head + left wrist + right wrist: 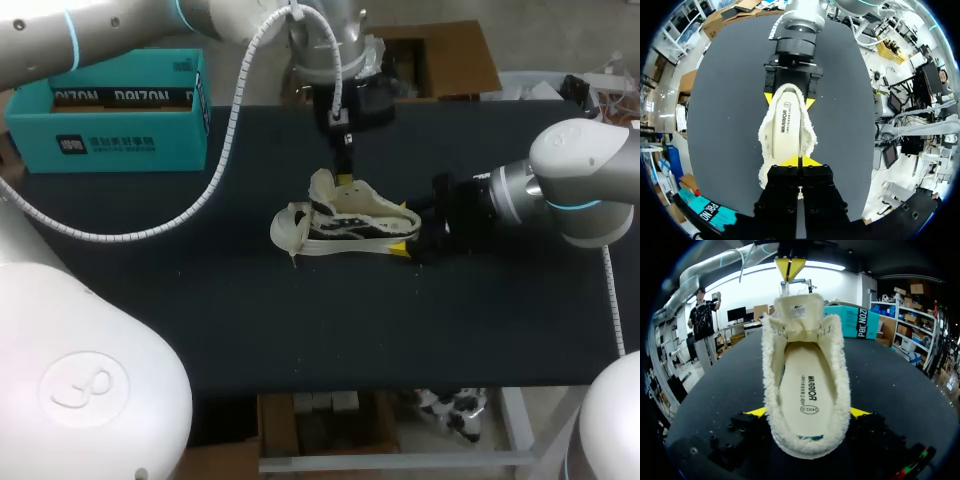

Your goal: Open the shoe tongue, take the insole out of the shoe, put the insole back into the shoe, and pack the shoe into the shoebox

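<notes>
Left gripper (800,161) is closed and empty above the shoe, the tongue (800,315) standing up off the opening. Right gripper (408,244) clamps the heel of the shoe (345,222) from both sides, mid-table. Insole (805,390) lies flat inside, so this looks like the tongue-opening step, removal not started. Shoebox (110,125) sits at the table's (200,320) far left corner. Next move likely needs the free gripper to pinch the insole edge while the other steadies the shoe.
</notes>
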Tool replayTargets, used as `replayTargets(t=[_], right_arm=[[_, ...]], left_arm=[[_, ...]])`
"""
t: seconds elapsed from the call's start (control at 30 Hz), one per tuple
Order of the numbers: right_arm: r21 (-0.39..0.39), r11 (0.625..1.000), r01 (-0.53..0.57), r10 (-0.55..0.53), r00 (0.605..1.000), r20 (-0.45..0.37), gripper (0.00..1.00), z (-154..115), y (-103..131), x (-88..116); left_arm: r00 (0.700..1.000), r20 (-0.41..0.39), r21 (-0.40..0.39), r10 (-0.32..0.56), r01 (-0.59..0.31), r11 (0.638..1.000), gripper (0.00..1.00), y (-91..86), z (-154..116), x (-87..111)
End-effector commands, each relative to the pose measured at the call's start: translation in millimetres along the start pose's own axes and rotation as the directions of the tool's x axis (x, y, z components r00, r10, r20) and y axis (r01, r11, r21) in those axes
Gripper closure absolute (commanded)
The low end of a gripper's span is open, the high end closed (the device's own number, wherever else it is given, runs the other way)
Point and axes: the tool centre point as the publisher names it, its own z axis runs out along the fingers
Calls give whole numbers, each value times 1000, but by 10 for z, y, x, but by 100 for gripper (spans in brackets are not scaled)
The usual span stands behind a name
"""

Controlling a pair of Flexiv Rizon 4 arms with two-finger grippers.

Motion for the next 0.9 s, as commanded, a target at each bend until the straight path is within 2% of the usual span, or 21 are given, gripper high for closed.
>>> replayTargets(t=[0.03, 0.13, 0.27, 0.6, 0.77, 0.9], right_arm=[[-4, 1000, 1, -1, 1000, -1, 100, 10, -27, -10], [-4, 1000, 1, -1, 1000, -1, 100, 10, -27, -10], [-4, 1000, 1, -1, 1000, -1, 100, 10, -27, -10], [-4, 1000, 1, -1, 1000, -1, 100, 10, -27, -10], [-4, 1000, 1, -1, 1000, -1, 100, 10, -27, -10], [-4, 1000, 1, -1, 1000, -1, 100, 10, -27, -10]], left_arm=[[984, 5, 6, 178, -178, 984, 100, -85, 277, -136], [982, -17, 32, 188, -187, 982, 100, -85, 416, -176], [978, -4, 58, 211, -210, 976, 100, -85, 559, -133], [980, -31, 43, 195, -194, 980, 100, -101, 916, -91], [978, -73, 56, 194, -190, 980, 100, -45, 1011, -61], [978, -95, 35, 184, -182, 983, 100, 7, 1067, -47]])
